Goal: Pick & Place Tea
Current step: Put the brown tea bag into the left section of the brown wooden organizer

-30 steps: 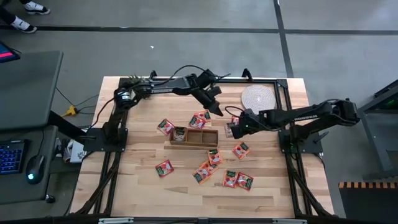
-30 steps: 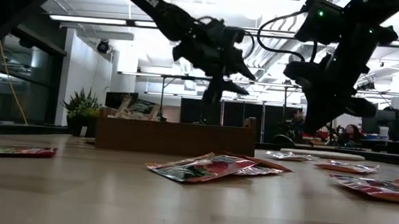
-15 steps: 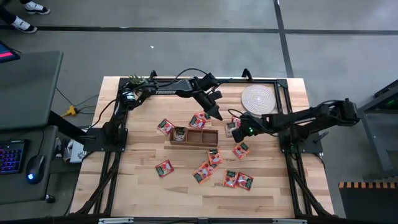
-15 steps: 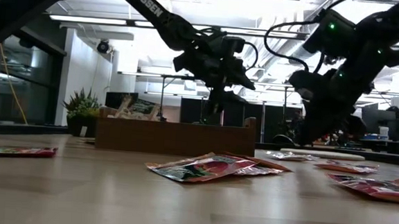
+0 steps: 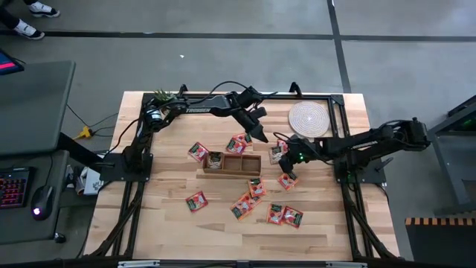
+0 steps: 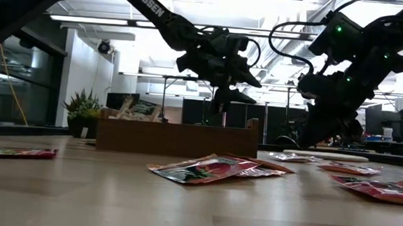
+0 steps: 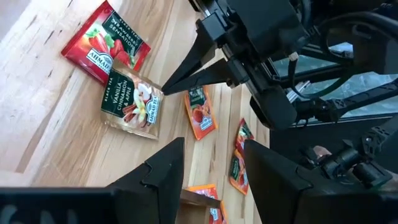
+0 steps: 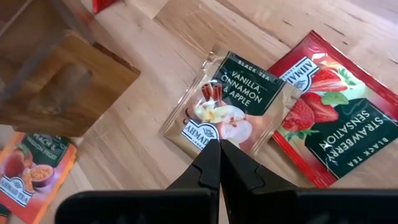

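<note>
Several tea sachets lie flat on the wooden table, most of them near and right of the long wooden box (image 5: 232, 163). A tan vanilla sachet (image 8: 230, 106) lies beside a red strawberry sachet (image 8: 329, 118), just right of the box's right end. My right gripper (image 8: 219, 146) is shut and slants down with its tips at the vanilla sachet's edge; the left wrist view shows the same (image 7: 165, 88). My left gripper (image 5: 262, 136) hangs open over the table behind the box's right end, with nothing between its fingers (image 7: 168, 168). My right gripper points its shut fingertips (image 7: 171, 84) at one corner of the vanilla sachet (image 7: 155, 93), slanting down from the table's right side. The sachet lies flat on the table. Whether the tips touch it, I cannot tell.
A round pale woven mat (image 5: 308, 117) lies at the far right. The box holds a sachet in its left compartment (image 5: 214, 158). More sachets lie near the front (image 5: 283, 215) and at the left (image 5: 196, 201). The two grippers stand close together.
My right gripper has come down toward the two sachets beside the box's right end, rolling its wrist as it sank, and has stayed shut. The sachets have not moved.
</note>
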